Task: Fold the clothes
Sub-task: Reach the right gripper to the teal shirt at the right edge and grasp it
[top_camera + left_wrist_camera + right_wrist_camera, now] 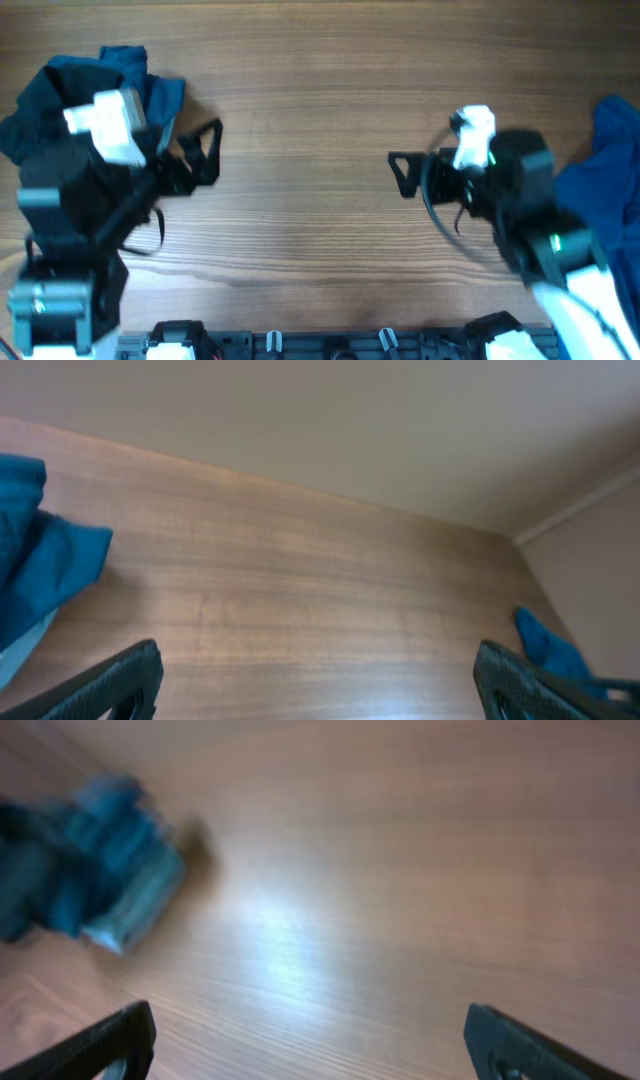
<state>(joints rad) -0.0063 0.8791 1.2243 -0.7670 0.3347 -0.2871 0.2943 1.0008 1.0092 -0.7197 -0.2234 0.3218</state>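
Note:
A crumpled dark blue garment (130,75) lies at the table's far left, partly under my left arm. It also shows at the left edge of the left wrist view (40,565) and blurred in the right wrist view (95,880). A mid-blue garment (600,170) lies bunched at the right edge, partly hidden by my right arm; a bit of it shows in the left wrist view (545,645). My left gripper (205,150) is open and empty, right of the dark pile. My right gripper (405,175) is open and empty, left of the mid-blue garment.
The wooden table (310,120) stretches bare between the two grippers. The arm bases (330,345) stand along the front edge. A beige wall (350,420) rises behind the table's far side.

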